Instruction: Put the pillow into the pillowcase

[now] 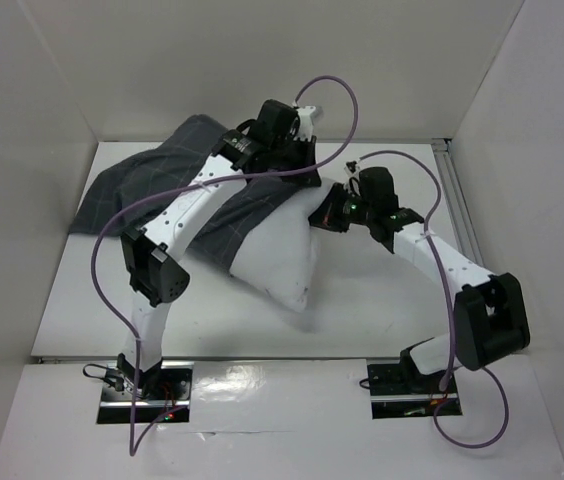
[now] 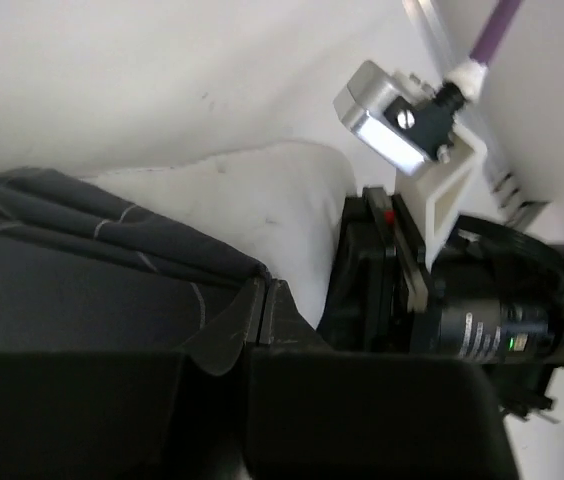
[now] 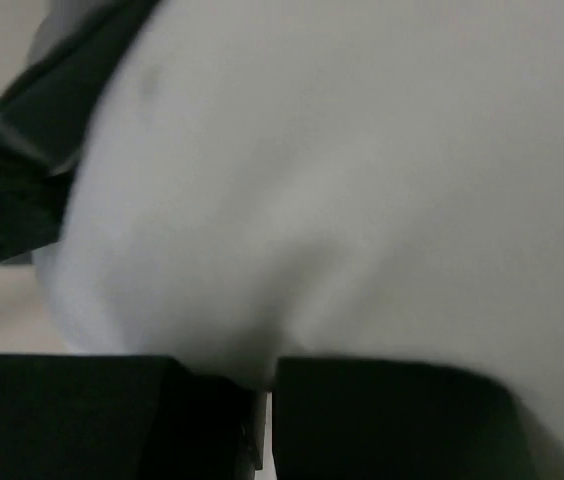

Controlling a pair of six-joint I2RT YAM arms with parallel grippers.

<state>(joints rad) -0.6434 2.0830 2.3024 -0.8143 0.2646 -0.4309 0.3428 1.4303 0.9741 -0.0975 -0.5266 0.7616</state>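
The white pillow (image 1: 284, 265) lies in the middle of the table, its far left part covered by the dark grid-lined pillowcase (image 1: 152, 185). My left gripper (image 1: 297, 172) reaches over the case to its open hem. In the left wrist view the jaws (image 2: 264, 290) are pressed together on the hem of the pillowcase (image 2: 62, 270), with bare pillow (image 2: 262, 200) just beyond. My right gripper (image 1: 322, 213) sits at the pillow's far right corner. In the right wrist view it (image 3: 267, 385) is shut on a puckered fold of the pillow (image 3: 362, 180).
White walls enclose the table on three sides. A metal rail (image 1: 454, 190) runs along the right edge. Purple cables (image 1: 347, 100) loop above both arms. The right arm's wrist camera (image 2: 392, 125) hangs close beside my left gripper.
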